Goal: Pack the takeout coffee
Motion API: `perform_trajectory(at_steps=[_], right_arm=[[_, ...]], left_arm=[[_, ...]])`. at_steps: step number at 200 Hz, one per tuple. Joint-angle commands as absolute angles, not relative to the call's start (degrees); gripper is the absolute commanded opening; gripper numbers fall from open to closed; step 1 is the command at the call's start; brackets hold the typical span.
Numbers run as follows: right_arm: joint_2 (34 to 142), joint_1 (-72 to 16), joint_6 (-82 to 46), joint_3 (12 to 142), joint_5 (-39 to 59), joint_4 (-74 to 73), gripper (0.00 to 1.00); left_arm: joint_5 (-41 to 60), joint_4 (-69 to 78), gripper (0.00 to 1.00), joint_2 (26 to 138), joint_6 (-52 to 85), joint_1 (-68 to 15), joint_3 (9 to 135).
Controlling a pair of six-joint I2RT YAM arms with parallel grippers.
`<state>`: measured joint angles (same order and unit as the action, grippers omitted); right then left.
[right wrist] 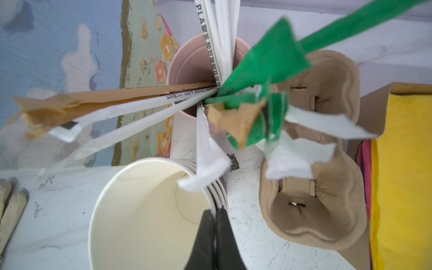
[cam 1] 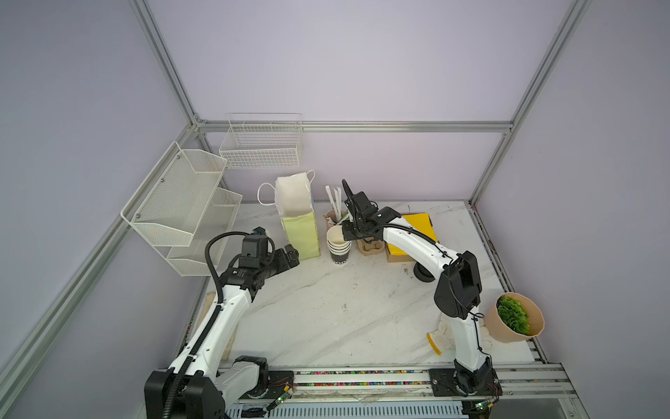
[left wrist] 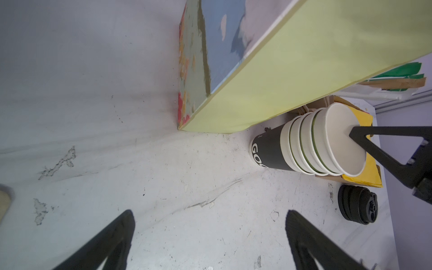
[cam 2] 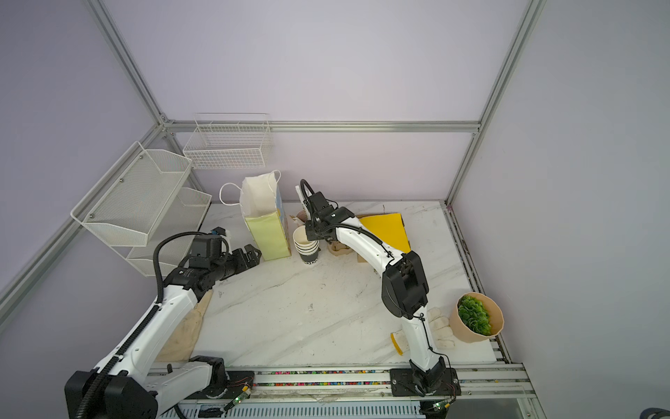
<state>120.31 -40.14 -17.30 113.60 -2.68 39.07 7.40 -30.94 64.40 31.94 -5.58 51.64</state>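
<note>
**Lift the top cup out straight and slow**

In both top views the right hand [cam 1: 345, 234] is closed on the rim of the top cup in the cup stack [cam 1: 339, 254]. I think this top cup is the takeout coffee cup [cam 1: 335, 235]. It sits in the stack at the far middle of the desk [cam 1: 326, 308], just right of the paper bag [cam 1: 301, 234]. The bag stands up with its mouth open. The left hand [cam 1: 290, 255] is near the bag's left side and holds nothing.

In the left wrist view the left hand's two fingers [left wrist: 112, 240] stand wide apart over bare desk. The stacked cups show pale bands with thin green lines between them, above a black cup [left wrist: 268, 149] at the bottom. One right finger sits on the top rim.

In the right wrist view the two black fingers [right wrist: 205, 233] press together with the thin cup wall between them. A white straw wrapper [right wrist: 205, 163] from the pink cup [right wrist: 194, 65] hangs close over the rim. I cannot tell if it touches. The cup carrier [right wrist: 315, 210] lies just to the right.

To do this well, pull straight up and slowly, so only one cup comes out and the stack does not tip. Do not squeeze harder, because paper bends. If the cups stick, the open left hand could hold the lower cups. Lift clear of the wrapper, then move left over the bag's mouth.
</note>
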Motion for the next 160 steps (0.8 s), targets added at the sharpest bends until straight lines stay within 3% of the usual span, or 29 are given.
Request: perform_trajectory(at_steps=[1, 63, 160], right_arm=[[117.01, -40.41, -17.33, 112.63, -2.48, 37.10, 0.00], [114.72, -40.43, -17.15, 110.45, -1.58, 35.16, 0.00], [114.02, -40.43, -17.20, 109.11, 0.16, 34.87, 0.00]], left_arm=[[14.52, -29.10, 1.00, 66.57, 33.62, -5.34, 57.13], [25.58, -17.39, 1.00, 74.08, 46.06, -8.71, 52.99], [23.34, -10.12, 1.00, 79.22, 51.47, -13.25, 52.73]])
